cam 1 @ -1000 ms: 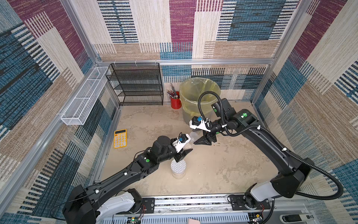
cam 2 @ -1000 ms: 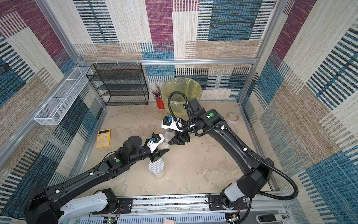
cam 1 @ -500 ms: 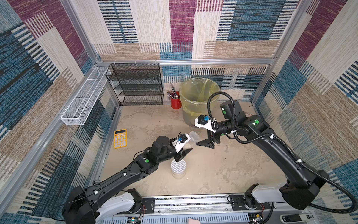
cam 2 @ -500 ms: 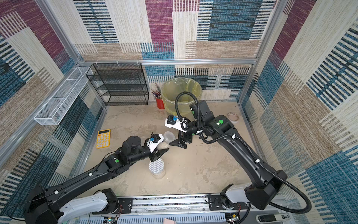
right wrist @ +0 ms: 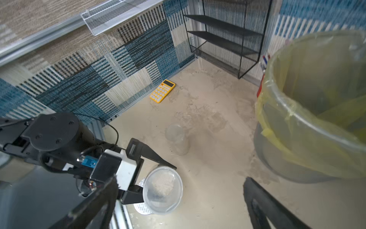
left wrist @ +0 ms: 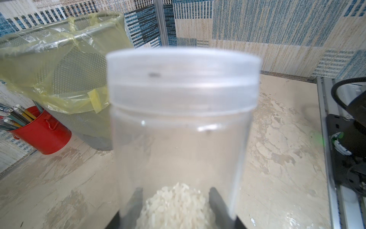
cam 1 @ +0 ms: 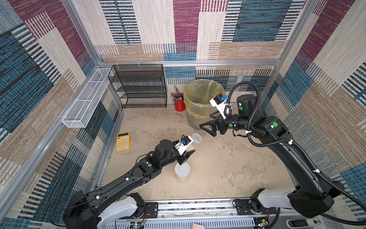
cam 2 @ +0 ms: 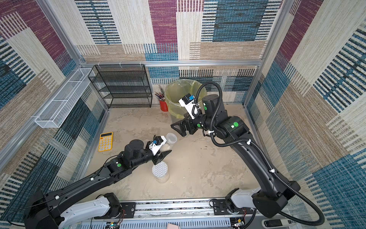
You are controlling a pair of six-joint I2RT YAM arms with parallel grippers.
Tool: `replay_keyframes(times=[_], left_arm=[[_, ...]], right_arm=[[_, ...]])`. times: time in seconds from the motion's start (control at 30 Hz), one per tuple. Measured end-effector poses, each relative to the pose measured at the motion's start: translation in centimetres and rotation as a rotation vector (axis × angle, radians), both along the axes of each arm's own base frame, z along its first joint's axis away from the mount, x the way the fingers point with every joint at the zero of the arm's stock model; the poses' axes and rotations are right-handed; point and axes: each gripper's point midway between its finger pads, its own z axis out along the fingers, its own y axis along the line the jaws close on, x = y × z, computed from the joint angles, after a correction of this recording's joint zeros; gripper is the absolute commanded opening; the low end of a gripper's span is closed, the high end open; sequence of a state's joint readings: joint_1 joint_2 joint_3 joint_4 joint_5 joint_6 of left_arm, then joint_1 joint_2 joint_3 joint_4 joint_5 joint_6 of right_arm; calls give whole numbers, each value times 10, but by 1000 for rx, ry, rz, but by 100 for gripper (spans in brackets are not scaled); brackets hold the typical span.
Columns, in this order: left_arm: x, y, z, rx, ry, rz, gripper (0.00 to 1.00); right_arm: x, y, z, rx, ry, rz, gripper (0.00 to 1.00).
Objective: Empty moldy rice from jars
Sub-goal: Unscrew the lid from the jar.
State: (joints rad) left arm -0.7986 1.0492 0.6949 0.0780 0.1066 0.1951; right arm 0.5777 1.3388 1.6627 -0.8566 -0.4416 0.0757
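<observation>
At frame centre, your left end effector (cam 1: 189, 151) clenches a jar (left wrist: 181, 138), lid (left wrist: 183, 79) on, rice (left wrist: 176, 202) inside; your right end effector (cam 1: 207, 130) hangs released, empty. Emptying looks not yet begun.

Bright, even, diffuse light; soft shadows on the beige counter (cam 1: 227, 168). Both top views sharp, bowed at edges. Left wrist view: clear lidded plastic jar (left wrist: 182, 138) blurred, too close.
</observation>
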Motion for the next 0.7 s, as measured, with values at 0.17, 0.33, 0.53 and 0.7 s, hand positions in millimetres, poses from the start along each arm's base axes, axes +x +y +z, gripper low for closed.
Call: replay_keyframes(times=[0.17,0.33,0.53,0.7], left_arm=[[0,1,-2,7,-7,4,0],[5,1,-2,12,-28,15,0],[8,-3,-5,28,-37,9,0],[9,-3,-6,28,-40,8,0]], right_arm=[[-7,-6,-27,30,300,-128,99],[-17,-7,-45,24,494,-187,97],[-18,2,-66,-6,658,-196,97],[-15,11,-70,-31,709,-185,94]])
